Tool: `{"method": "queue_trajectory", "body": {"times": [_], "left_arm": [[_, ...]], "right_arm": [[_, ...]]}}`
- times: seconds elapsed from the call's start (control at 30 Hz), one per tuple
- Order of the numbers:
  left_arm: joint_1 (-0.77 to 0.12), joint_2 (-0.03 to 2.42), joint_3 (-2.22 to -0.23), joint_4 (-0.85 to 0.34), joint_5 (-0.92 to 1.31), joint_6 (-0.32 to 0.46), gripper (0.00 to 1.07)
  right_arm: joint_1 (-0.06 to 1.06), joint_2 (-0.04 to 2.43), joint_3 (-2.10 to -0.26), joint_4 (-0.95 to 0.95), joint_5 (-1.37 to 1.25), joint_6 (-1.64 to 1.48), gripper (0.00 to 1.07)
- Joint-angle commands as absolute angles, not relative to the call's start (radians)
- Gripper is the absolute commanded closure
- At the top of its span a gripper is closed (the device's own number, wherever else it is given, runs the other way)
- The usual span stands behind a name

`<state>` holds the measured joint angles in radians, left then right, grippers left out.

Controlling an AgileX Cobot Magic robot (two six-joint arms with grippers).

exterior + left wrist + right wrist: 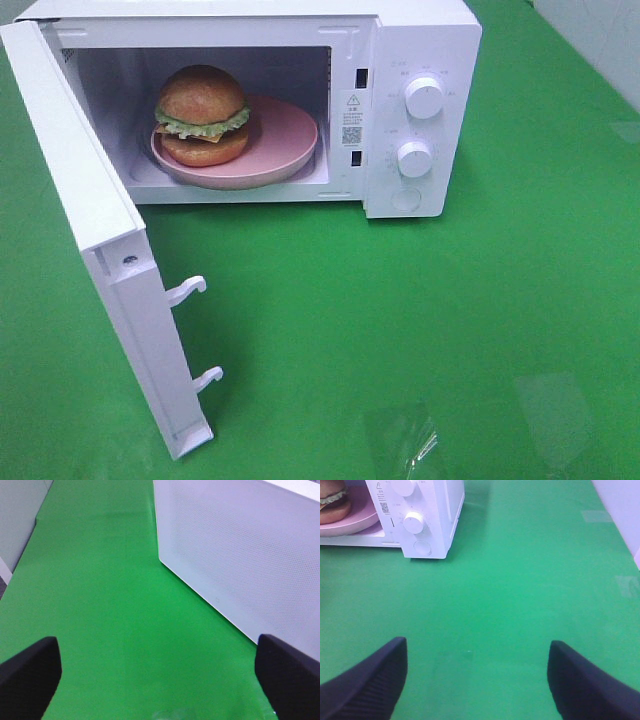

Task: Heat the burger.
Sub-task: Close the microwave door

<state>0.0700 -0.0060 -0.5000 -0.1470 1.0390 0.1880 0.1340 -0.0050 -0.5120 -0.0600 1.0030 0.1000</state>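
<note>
Two spread: left gripper (157, 675), right gripper (477, 677) | burger (203, 116) on pink bowl (292, 160) inside microwave (440, 35)

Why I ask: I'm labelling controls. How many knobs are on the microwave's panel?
2. The upper knob sits high on the control panel; the lower knob is directly beneath it. The flat round button below them is not a knob. None appears hidden.
</note>
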Motion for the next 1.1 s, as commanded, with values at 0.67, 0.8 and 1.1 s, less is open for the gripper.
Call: {"method": "queue_trajectory", "body": {"times": [0.67,0.8,1.1], "left_arm": [[0.074,-0.011,-0.497,-0.15,1.04,0.189,0.09],[0.074,-0.011,-0.497,-0.15,1.04,0.189,0.09],[0.074,-0.011,-0.497,-0.15,1.04,0.189,0.09]], "right_arm": [[0.127,-0.029,-0.51,-0.058,1.003,0.101,0.31],[0.127,-0.029,-0.51,-0.058,1.003,0.101,0.31],[0.127,-0.029,-0.51,-0.058,1.003,0.101,0.31]]}}
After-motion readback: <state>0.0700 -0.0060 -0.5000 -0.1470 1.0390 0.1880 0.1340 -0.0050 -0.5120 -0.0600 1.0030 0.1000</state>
